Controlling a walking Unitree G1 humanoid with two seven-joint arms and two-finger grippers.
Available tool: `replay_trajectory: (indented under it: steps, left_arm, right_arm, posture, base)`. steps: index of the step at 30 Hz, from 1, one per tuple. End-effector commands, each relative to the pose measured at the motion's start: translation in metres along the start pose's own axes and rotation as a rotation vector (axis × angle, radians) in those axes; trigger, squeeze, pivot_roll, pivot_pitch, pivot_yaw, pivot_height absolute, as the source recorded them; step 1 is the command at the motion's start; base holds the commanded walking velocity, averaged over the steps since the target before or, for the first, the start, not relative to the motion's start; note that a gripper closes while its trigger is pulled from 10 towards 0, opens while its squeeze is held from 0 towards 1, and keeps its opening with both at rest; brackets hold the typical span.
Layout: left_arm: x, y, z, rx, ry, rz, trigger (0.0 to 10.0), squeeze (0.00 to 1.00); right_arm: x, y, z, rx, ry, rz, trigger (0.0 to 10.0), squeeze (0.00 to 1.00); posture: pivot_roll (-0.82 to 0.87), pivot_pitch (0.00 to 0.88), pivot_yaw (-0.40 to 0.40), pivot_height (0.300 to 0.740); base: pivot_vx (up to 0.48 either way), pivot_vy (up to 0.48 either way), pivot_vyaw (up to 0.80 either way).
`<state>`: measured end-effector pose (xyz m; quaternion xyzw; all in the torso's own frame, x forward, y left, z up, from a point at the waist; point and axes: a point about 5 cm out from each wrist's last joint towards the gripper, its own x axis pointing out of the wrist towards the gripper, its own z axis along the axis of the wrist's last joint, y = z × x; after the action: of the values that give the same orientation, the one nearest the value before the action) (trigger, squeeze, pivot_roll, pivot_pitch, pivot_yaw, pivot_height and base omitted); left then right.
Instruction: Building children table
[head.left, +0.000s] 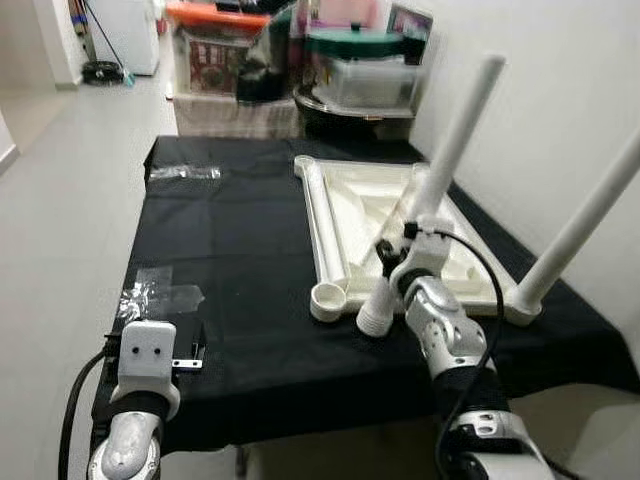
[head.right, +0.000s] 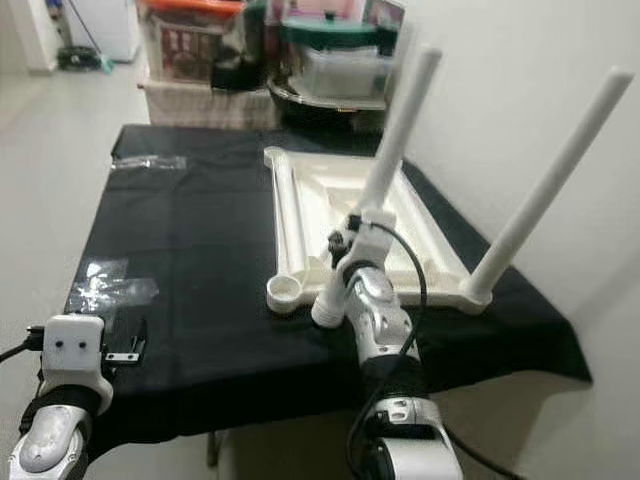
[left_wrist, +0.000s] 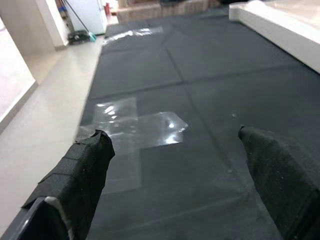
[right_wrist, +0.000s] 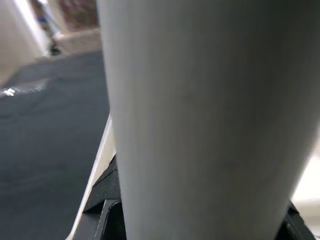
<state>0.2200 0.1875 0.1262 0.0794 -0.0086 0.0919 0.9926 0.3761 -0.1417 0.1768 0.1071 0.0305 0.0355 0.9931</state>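
My left tool (head.left: 190, 350) hovered wide open and empty over the near-left edge of the black-clothed tabletop (head.left: 240, 250), just near of some crinkled clear tape; another strip of clear tape lay at the far-left.

To its right, the white plastic children's table top (head.left: 375, 225) lay upside down on the cloth. Its near-left corner socket (head.left: 328, 297) stood open and empty. My right tool (head.left: 395, 262) was clamped on a long white plastic table leg (head.left: 440, 170), held tilted, with its ribbed lower end (head.left: 374, 317) low over the cloth just right of that socket, not yet in it. Another white leg (head.left: 590, 215) already stood in the near-right corner, leaning toward the right wall (head.left: 560, 100).

I judged the step in hand was seating this leg in the open socket. To do it well, I needed to shift the ribbed end left until it sat over the ring, bring the leg closer to upright so it lined up with the socket's axis, then press or turn it in without letting the inverted top slide on the cloth. My grip sat low on the leg, which helped steer the end.

Little stood in the way: the fitted leg was well apart to the right, and stacked storage boxes (head.left: 250, 60) sat beyond the far edge.
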Motion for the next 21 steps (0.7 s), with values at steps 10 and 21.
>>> replay_trajectory:
  steps: [10, 21]
  left_arm:
    - [-0.002, -0.002, -0.004, 0.004, 0.016, -0.007, 10.0, 0.00]
    - [-0.001, -0.003, -0.004, 0.008, 0.013, -0.011, 10.0, 0.00]
  right_arm:
    - [-0.005, 0.032, 0.093, -0.097, -0.395, 0.208, 10.0, 0.00]
    - [-0.007, 0.050, 0.087, -0.098, -0.434, 0.269, 10.0, 0.00]
  posture:
    - [0.10, 0.000, -0.124, 0.740]
    - [0.10, 0.000, -0.121, 0.740]
  base:
    - [0.000, 0.000, 0.00]
    - [0.000, 0.000, 0.00]
